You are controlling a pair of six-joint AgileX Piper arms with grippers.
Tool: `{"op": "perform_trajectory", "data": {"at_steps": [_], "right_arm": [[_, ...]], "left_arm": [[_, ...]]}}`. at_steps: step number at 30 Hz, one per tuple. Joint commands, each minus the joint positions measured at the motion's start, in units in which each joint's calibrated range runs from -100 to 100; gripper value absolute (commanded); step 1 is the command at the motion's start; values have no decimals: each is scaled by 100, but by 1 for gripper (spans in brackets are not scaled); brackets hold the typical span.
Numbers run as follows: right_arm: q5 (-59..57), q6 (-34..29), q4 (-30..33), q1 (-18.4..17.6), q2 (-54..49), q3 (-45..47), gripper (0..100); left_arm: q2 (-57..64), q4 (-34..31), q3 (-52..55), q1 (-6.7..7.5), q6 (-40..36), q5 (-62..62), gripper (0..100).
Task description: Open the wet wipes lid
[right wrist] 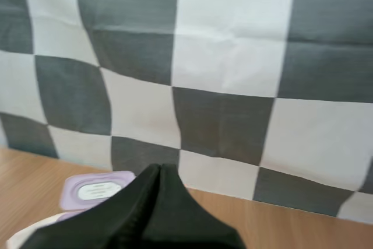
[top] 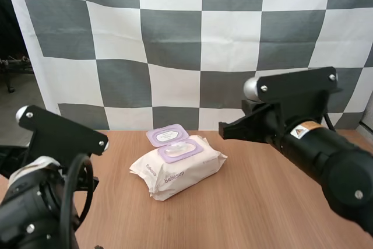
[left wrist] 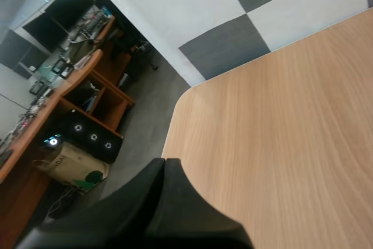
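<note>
Looking over a light wooden table [top: 245,214], running from the near edge to the far one. Lying directly on it, about midway left to right and toward the far side, sitting slightly askew: a white pack of wet wipes [top: 175,173], with its purple lid [top: 168,134] flipped open toward the far edge.

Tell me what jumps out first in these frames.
The white wet wipes pack lies mid-table, its purple lid already flipped open toward the far edge. Neither arm touches it. The right gripper is shut and aimed just past the lid, and the left gripper is shut beside a corner of the table.
</note>
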State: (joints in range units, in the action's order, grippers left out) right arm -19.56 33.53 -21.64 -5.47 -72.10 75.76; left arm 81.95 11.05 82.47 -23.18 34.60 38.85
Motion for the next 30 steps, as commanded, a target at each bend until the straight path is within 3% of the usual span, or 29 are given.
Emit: {"op": "perform_trajectory", "data": {"at_steps": [1, 4, 7, 9, 15, 19, 23, 30], "right_arm": [[107, 52, -99, 222, -2790, 2022, 0], [709, 62, 429, 224, -2790, 2378, 0], [119, 214, 1153, 241, -2790, 2424, 0], [-235, 381, 1238, 311, -2790, 2424, 0], [-1227, 185, 580, 697, -2790, 2424, 0], [-839, -68, 394, 928, -2790, 2424, 0], [-688, -329, 429, 961, -2790, 2424, 0], [-1369, -329, 484, 961, -2790, 2424, 0]], "left_arm": [[763, -1697, 1241, -4, -4866, -1450, 0], [763, -1559, 1753, -4, -4866, -2293, 0], [953, -956, 1753, 97, -4841, -1681, 0], [1167, -893, 1753, 316, -4839, -1506, 0], [1805, -934, 1753, 1285, -4831, -846, 0], [1805, -1260, 1753, 1694, -4831, -920, 0], [1805, -1454, 1753, 1999, -4831, -920, 0], [1805, -1454, 1753, 2335, -4831, -938, 0]]}}
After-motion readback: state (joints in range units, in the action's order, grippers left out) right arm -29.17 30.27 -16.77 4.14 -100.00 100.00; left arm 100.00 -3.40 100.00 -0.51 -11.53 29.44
